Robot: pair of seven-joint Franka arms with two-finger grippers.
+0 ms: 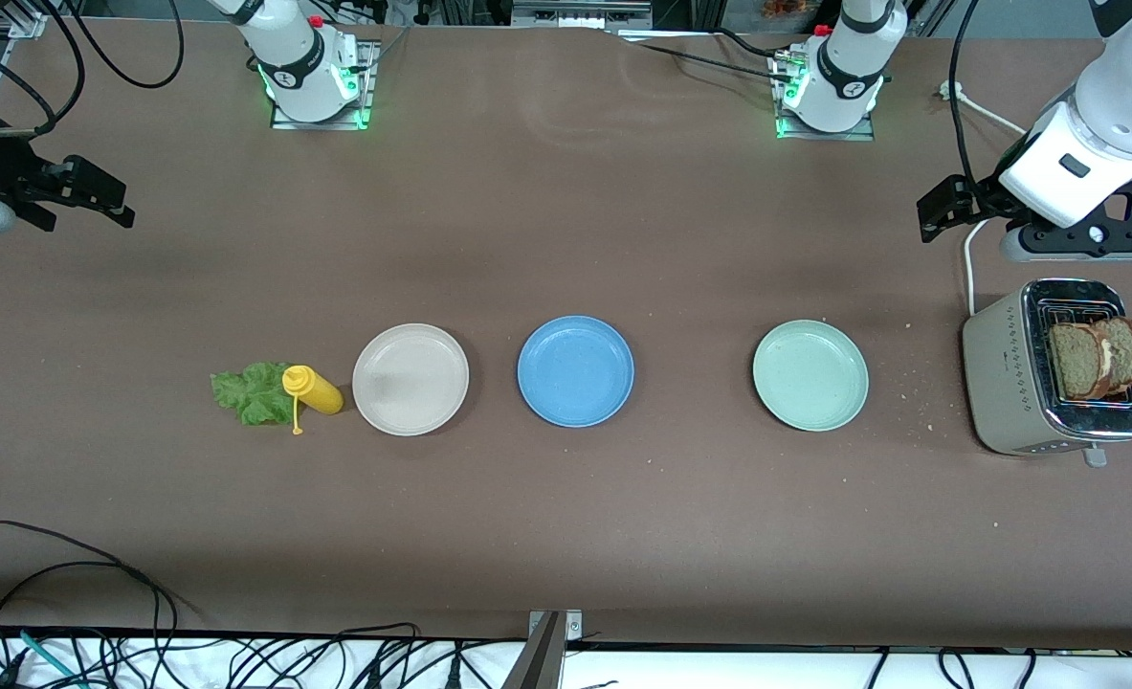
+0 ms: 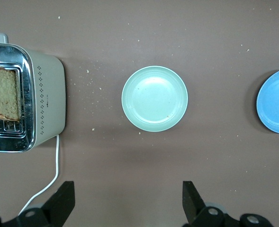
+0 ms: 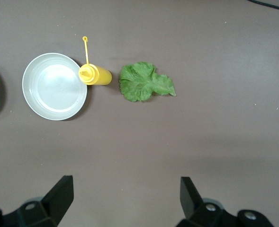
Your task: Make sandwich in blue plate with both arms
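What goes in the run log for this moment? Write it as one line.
stage: not started | blue plate: bare | bread slices: in toaster | lettuce leaf: on table | left end effector: open, waiting | right end effector: open, waiting

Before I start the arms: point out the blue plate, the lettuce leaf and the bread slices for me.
blue plate (image 1: pixel 575 371): front view, on its bare centre.
lettuce leaf (image 3: pixel 144 82): right wrist view, on the middle of the leaf.
bread slices (image 1: pixel 1082 359): front view, on the face of the slice standing in the toaster (image 1: pixel 1001 383).
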